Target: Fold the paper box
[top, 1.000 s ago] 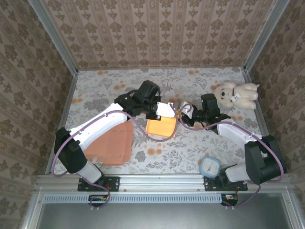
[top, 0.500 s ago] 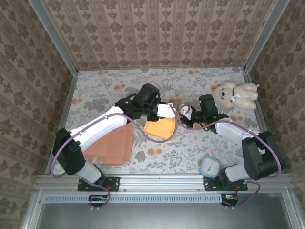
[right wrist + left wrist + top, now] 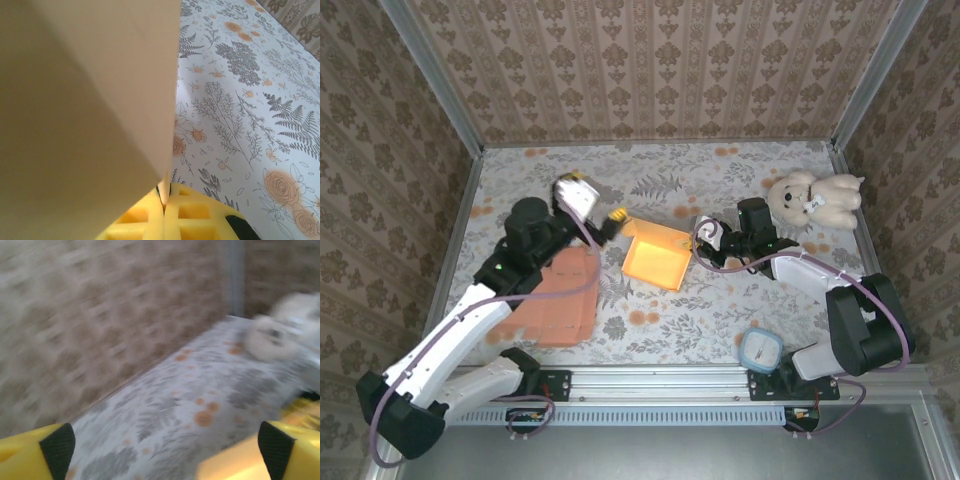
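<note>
Found no legible text, label, brand, number or sign on the paper box (image 3: 655, 262), near or far, left or right; read nothing on any other surface either.

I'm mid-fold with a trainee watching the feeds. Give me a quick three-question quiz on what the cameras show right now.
1. True or false: the left gripper is clamped on the orange paper box.
2. Pick one: the plush toy near the right gripper is A) a teddy bear, B) a duck, C) a rabbit.
3. Short answer: which gripper pinches the box's edge?
Key: 1 false, its jaws stand open; 2 A; 3 the right gripper.
</note>
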Robot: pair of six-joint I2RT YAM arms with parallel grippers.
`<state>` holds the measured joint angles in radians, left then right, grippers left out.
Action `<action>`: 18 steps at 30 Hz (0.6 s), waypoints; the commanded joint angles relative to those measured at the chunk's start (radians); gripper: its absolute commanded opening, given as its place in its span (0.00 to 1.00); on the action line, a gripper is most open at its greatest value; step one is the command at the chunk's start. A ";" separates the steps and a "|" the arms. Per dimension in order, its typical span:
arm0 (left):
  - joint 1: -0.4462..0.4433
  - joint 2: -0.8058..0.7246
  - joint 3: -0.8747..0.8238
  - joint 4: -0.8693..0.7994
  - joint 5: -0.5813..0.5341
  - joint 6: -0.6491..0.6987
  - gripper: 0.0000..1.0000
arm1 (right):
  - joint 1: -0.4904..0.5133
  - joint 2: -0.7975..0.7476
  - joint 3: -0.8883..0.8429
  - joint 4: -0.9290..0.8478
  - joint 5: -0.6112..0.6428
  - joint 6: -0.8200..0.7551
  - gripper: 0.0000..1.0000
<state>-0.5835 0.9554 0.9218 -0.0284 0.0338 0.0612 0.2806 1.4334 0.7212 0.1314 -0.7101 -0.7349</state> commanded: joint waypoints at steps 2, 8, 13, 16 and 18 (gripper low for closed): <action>0.241 0.127 0.093 -0.265 -0.019 -0.766 1.00 | 0.008 0.001 0.005 0.026 0.009 -0.034 0.05; 0.308 0.446 0.244 -0.321 0.348 -1.022 1.00 | 0.012 0.007 0.012 -0.006 0.023 -0.055 0.05; 0.206 0.583 0.387 -0.439 0.264 -1.081 1.00 | 0.016 0.027 0.026 -0.034 0.030 -0.077 0.05; 0.159 0.653 0.468 -0.516 0.244 -1.087 1.00 | 0.019 0.038 0.029 -0.039 0.034 -0.083 0.05; 0.138 0.682 0.488 -0.536 0.247 -1.095 1.00 | 0.018 0.044 0.030 -0.037 0.035 -0.083 0.05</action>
<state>-0.4297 1.6131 1.3605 -0.4755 0.2779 -0.9768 0.2920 1.4620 0.7216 0.1219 -0.6792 -0.7872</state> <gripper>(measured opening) 0.999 0.056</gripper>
